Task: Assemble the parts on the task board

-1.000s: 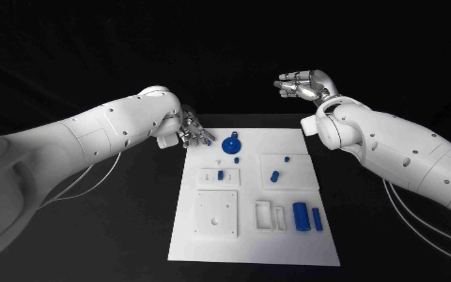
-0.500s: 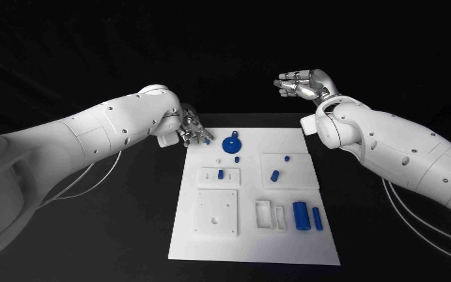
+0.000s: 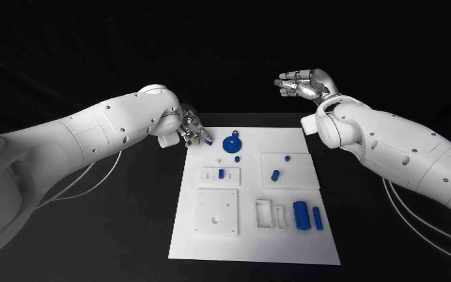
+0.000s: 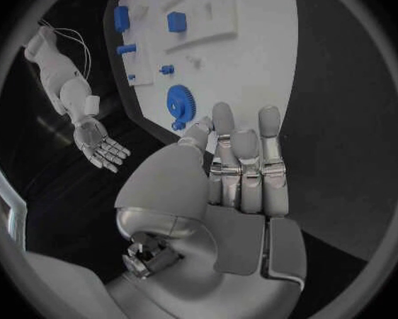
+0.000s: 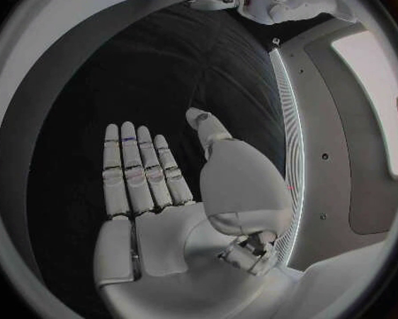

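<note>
The white task board (image 3: 253, 236) lies in the middle of the black table. At its far end lies a blue gear (image 3: 231, 144) (image 4: 180, 105). Small blue pegs (image 3: 274, 176) stand around the board's middle, and two blue cylinders (image 3: 301, 215) lie near its right edge. My left hand (image 3: 193, 130) (image 4: 243, 170) hovers at the board's far left corner, just left of the gear, with a small blue peg pinched in its fingertips. My right hand (image 3: 302, 85) (image 5: 155, 184) is raised beyond the board's far right corner, palm bare and fingers straight.
White raised blocks with slots and holes (image 3: 217, 211) sit on the near half of the board (image 4: 252, 49). Black table surrounds the board on all sides. The left wrist view also shows the right hand (image 4: 100, 143) across the table.
</note>
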`<move>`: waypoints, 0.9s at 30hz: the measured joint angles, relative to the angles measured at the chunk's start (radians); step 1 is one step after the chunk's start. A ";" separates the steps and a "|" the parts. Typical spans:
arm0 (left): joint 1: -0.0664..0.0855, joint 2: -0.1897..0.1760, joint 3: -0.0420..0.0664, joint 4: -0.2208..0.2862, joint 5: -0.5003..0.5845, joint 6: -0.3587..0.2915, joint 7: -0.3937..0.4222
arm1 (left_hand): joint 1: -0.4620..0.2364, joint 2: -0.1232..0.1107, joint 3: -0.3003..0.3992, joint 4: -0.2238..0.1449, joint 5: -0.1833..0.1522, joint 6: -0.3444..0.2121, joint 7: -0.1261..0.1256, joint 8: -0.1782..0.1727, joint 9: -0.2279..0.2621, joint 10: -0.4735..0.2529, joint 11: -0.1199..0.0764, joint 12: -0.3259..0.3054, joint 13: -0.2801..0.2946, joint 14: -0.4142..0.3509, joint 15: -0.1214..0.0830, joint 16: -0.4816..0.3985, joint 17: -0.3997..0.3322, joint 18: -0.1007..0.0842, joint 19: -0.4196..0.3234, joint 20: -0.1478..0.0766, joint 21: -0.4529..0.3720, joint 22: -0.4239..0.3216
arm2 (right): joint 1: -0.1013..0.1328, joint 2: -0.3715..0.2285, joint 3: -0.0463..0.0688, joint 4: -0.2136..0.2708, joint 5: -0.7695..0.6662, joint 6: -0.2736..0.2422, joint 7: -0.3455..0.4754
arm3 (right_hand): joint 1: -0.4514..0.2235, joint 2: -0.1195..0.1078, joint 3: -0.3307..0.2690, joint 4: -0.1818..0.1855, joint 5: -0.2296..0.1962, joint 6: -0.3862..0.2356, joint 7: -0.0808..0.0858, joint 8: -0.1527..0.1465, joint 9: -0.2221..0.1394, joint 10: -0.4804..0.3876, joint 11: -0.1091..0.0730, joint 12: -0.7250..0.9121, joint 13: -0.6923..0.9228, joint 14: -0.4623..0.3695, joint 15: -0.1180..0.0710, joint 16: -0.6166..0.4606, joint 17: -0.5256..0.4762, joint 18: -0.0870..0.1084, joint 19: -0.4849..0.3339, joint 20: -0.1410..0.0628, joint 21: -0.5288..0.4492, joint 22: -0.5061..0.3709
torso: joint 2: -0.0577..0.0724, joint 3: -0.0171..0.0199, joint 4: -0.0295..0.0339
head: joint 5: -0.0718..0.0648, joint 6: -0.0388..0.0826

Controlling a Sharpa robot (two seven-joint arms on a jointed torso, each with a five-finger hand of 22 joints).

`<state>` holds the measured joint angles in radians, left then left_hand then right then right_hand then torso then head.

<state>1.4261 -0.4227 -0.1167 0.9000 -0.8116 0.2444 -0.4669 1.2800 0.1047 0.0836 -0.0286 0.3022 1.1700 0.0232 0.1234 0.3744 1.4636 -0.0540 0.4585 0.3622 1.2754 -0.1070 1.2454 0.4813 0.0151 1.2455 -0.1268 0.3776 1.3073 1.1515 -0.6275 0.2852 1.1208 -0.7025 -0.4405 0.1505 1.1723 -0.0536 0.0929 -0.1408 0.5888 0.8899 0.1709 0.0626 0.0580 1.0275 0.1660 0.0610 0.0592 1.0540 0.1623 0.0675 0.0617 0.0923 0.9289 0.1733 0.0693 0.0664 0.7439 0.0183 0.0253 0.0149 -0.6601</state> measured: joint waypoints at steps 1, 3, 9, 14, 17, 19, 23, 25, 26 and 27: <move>0.000 -0.002 0.000 0.003 0.002 0.000 0.000 | 0.000 0.000 -0.001 -0.001 0.013 0.000 0.000 0.000 0.000 0.002 -0.002 0.000 0.000 0.000 0.000 0.001 0.001 0.000 0.000 0.000 0.002 0.000 | 0.000 0.000 0.000 0.000 0.000 0.000 0.000 | 0.000 0.000 0.000 0.000 0.000 0.000 0.000 0.000 0.000 0.000 0.000 0.000 0.000 0.000 0.000 0.000 0.000 0.000 0.000 0.000 0.000 0.000 | 0.000 0.0001 0.0000 | 0.000 0.000; 0.000 -0.006 0.000 0.010 0.005 -0.003 0.000 | 0.000 0.000 0.001 0.001 0.038 0.000 0.000 0.000 0.000 0.004 -0.003 0.000 0.000 0.003 -0.003 0.001 0.005 0.000 0.000 0.000 0.009 0.001 | 0.000 0.000 0.000 -0.001 0.000 0.000 0.000 | 0.000 0.000 0.000 0.000 0.000 0.000 0.000 0.000 0.000 0.000 0.000 0.000 0.000 0.000 0.000 0.000 0.000 0.000 0.000 0.000 0.000 0.000 | 0.000 0.0000 0.0000 | 0.000 0.000; -0.002 -0.034 -0.001 0.054 0.018 -0.025 -0.004 | -0.028 -0.028 0.022 -0.002 0.113 -0.001 0.001 0.004 0.000 0.002 -0.008 0.000 0.000 0.013 -0.013 0.009 0.014 0.000 0.002 -0.002 0.025 0.001 | 0.000 -0.001 0.000 -0.001 0.001 0.002 0.000 | 0.000 0.000 0.000 0.000 0.000 0.000 0.000 0.000 0.000 0.000 0.000 0.000 0.000 0.000 0.000 0.000 0.000 0.000 0.000 0.000 0.000 0.000 | 0.000 0.0012 0.0004 | 0.001 -0.002; -0.001 -0.076 -0.001 0.132 0.038 -0.064 -0.011 | -0.047 -0.040 0.053 -0.016 0.155 -0.001 0.001 0.017 0.000 0.002 -0.009 0.008 0.003 0.015 -0.015 0.009 0.023 0.000 0.000 -0.007 0.036 0.001 | 0.000 -0.004 0.000 -0.002 0.002 0.002 0.000 | 0.000 0.000 0.000 0.000 0.000 0.000 0.000 0.000 0.000 0.000 0.000 0.000 0.000 0.000 0.000 0.000 0.000 0.000 0.000 0.000 0.000 0.000 | -0.001 0.0012 0.0009 | 0.001 -0.003; 0.001 -0.103 -0.002 0.186 0.053 -0.092 -0.017 | -0.057 -0.050 0.056 -0.013 0.175 -0.001 0.001 0.037 0.000 0.002 -0.009 0.017 0.004 0.018 -0.018 0.009 0.027 0.000 0.000 -0.007 0.040 0.001 | 0.000 -0.005 0.000 -0.002 0.002 0.003 0.000 | 0.000 0.000 0.000 0.000 0.000 0.000 0.000 0.000 0.000 0.000 0.000 0.000 0.000 0.000 0.000 0.000 0.000 0.000 0.000 0.000 0.000 0.000 | -0.002 0.0012 0.0011 | 0.001 -0.004; 0.002 -0.122 -0.002 0.223 0.061 -0.109 -0.022 | -0.062 -0.055 0.065 -0.017 0.189 -0.001 0.001 0.047 0.000 0.005 -0.012 0.024 0.004 0.027 -0.020 0.010 0.030 0.000 0.004 -0.011 0.047 0.001 | -0.001 -0.006 0.000 -0.003 0.002 0.003 0.000 | 0.000 0.000 0.000 0.000 0.000 0.000 0.000 0.000 0.000 0.000 0.000 0.000 0.000 0.000 0.000 0.000 0.000 0.000 0.000 0.000 0.000 0.000 | -0.002 0.0011 0.0012 | 0.002 -0.004; 0.004 -0.173 -0.003 0.316 0.077 -0.150 -0.034 | -0.074 -0.067 0.069 -0.020 0.228 0.006 0.008 0.072 0.000 0.001 -0.016 0.048 0.006 0.042 -0.023 0.012 0.037 0.000 0.009 -0.016 0.052 0.001 | -0.002 -0.008 0.000 -0.003 0.003 0.004 0.000 | 0.000 0.000 0.000 0.000 0.000 0.000 0.000 0.000 0.000 0.000 0.000 0.000 0.000 0.000 0.000 0.000 0.000 0.000 -0.002 -0.002 0.000 0.000 | -0.003 0.0007 0.0012 | 0.005 -0.004; 0.005 -0.194 -0.003 0.356 0.082 -0.167 -0.039 | -0.085 -0.076 0.083 -0.032 0.244 0.012 0.014 0.081 0.000 0.000 -0.017 0.067 0.007 0.059 -0.023 0.017 0.060 0.000 0.011 -0.018 0.057 0.001 | -0.003 -0.010 0.000 -0.003 0.003 0.005 0.000 | 0.000 0.000 0.000 0.000 0.000 -0.004 0.004 0.000 0.000 -0.004 0.004 0.000 0.000 0.000 0.000 0.000 0.000 0.000 -0.004 -0.004 0.000 0.000 | -0.003 0.0004 0.0011 | 0.006 -0.004; 0.005 -0.209 -0.004 0.383 0.084 -0.178 -0.041 | -0.092 -0.077 0.085 -0.034 0.251 0.014 0.016 0.083 0.000 0.001 -0.018 0.077 0.006 0.065 -0.023 0.020 0.074 0.000 0.013 -0.020 0.061 0.001 | -0.003 -0.011 0.000 -0.004 0.003 0.005 0.000 | 0.000 0.000 0.000 0.000 0.000 -0.004 0.004 0.000 0.000 -0.004 0.004 0.000 0.000 0.000 0.000 0.000 0.000 0.000 -0.004 -0.004 0.000 0.000 | -0.003 0.0001 0.0011 | 0.007 -0.004; 0.006 -0.218 -0.005 0.400 0.086 -0.185 -0.043 | -0.093 -0.077 0.087 -0.037 0.255 0.016 0.018 0.083 0.000 0.003 -0.020 0.082 0.006 0.067 -0.023 0.020 0.084 0.000 0.013 -0.020 0.063 0.000 | -0.004 -0.012 0.000 -0.004 0.004 0.005 0.000 | 0.000 0.000 0.000 0.000 0.000 -0.004 0.004 0.000 0.000 -0.004 0.004 0.000 0.000 0.000 0.000 0.000 0.000 0.000 -0.004 -0.004 0.000 0.000 | -0.003 0.0000 0.0011 | 0.008 -0.004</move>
<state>1.4316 -0.6412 -0.1213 1.3001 -0.7255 0.0591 -0.5102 1.1872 0.0281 0.1707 -0.0654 0.5569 1.1861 0.0413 0.2065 0.3745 1.4661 -0.0739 0.5409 0.3679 1.3425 -0.1303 1.2657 0.5649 0.0150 1.2581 -0.1467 0.4410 1.3078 1.1476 -0.6390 0.2853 1.1173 -0.6990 -0.4353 0.1502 1.1726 -0.0539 0.0928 -0.1407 0.5888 0.8863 0.1745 0.0626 0.0580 1.0239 0.1697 0.0610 0.0592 1.0541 0.1623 0.0675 0.0617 0.0923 0.9253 0.1697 0.0694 0.0664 0.7409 0.0183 0.0264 0.0229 -0.6636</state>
